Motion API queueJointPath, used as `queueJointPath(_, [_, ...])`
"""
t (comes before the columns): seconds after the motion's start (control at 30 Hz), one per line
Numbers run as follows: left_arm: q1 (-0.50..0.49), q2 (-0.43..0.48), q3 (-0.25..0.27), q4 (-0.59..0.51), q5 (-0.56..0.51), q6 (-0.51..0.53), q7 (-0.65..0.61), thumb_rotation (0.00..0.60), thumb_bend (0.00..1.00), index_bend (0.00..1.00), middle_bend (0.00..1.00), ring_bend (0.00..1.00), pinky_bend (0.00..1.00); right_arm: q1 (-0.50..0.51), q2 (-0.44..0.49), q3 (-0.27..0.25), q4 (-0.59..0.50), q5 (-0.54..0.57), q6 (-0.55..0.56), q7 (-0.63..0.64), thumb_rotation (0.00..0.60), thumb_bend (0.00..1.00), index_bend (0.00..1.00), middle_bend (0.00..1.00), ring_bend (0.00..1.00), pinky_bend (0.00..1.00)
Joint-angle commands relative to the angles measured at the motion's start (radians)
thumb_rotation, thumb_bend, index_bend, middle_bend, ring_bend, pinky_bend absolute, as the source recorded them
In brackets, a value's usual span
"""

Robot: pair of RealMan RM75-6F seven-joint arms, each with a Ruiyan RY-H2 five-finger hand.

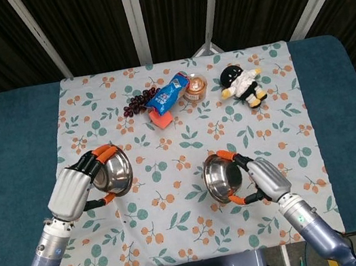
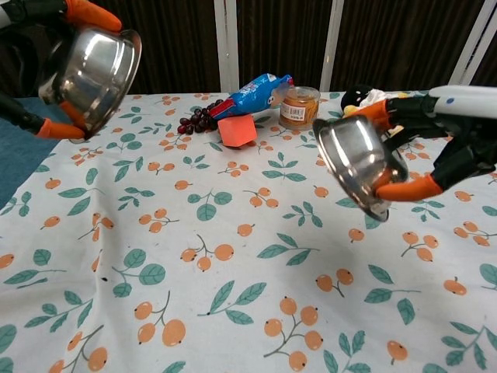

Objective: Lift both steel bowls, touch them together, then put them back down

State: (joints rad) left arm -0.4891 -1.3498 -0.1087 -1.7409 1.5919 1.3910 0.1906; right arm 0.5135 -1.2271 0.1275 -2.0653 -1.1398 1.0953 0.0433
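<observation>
- While the left hand clamps its fingers on the left bowl, tilted at upper left above the tabletop, that bowl could slip.
- At centre right, the right hand grips the right bowl likewise; closing the wide gap fast risks a jarring knock.

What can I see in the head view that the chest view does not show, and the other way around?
Only the head view shows both blue table edges and both forearms. Only the chest view shows the bowls clearly above the cloth, tilted toward each other. Both show the left hand holding the left bowl, the right hand holding the right bowl, the jar and the plush toy.
</observation>
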Motion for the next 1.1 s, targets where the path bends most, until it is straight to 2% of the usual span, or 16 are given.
queueJointPath(0.03, [-0.006, -0.047, -0.004, 0.023, 0.033, 0.020, -0.040, 0.600, 0.34, 0.38, 0.53, 0.44, 0.60, -0.041, 0.149, 0.114, -0.087, -0.016, -0.143, 0.451, 0.600, 0.30, 0.93, 0.86, 0.92, 1.00])
queueJointPath(0.17, [-0.015, -0.076, 0.000, 0.029, 0.031, -0.001, -0.045, 0.600, 0.34, 0.38, 0.53, 0.44, 0.60, -0.032, 0.177, 0.159, -0.104, 0.011, -0.226, 0.641, 0.600, 0.31, 0.93, 0.86, 0.92, 1.00])
queueJointPath(0.37, [-0.027, -0.135, -0.011, 0.069, 0.066, 0.013, 0.031, 0.600, 0.34, 0.38, 0.52, 0.43, 0.60, 0.005, 0.163, 0.197, -0.112, 0.070, -0.307, 0.739, 0.600, 0.31, 0.93, 0.86, 0.92, 1.00])
queueJointPath(0.5, [-0.039, -0.185, -0.014, 0.090, 0.095, 0.022, 0.074, 0.600, 0.34, 0.38, 0.52, 0.43, 0.60, 0.021, 0.127, 0.192, -0.130, 0.083, -0.312, 0.724, 0.600, 0.31, 0.93, 0.86, 0.92, 1.00])
queueJointPath(0.83, [-0.045, -0.259, -0.011, 0.097, 0.155, 0.063, 0.065, 0.600, 0.34, 0.38, 0.52, 0.43, 0.60, 0.064, 0.032, 0.167, -0.147, 0.159, -0.289, 0.626, 0.600, 0.32, 0.93, 0.86, 0.92, 1.00])
queueJointPath(1.1, [-0.062, -0.303, -0.014, 0.120, 0.142, 0.033, 0.062, 0.600, 0.34, 0.38, 0.52, 0.43, 0.60, 0.079, 0.007, 0.170, -0.174, 0.195, -0.301, 0.614, 0.600, 0.32, 0.93, 0.86, 0.92, 1.00])
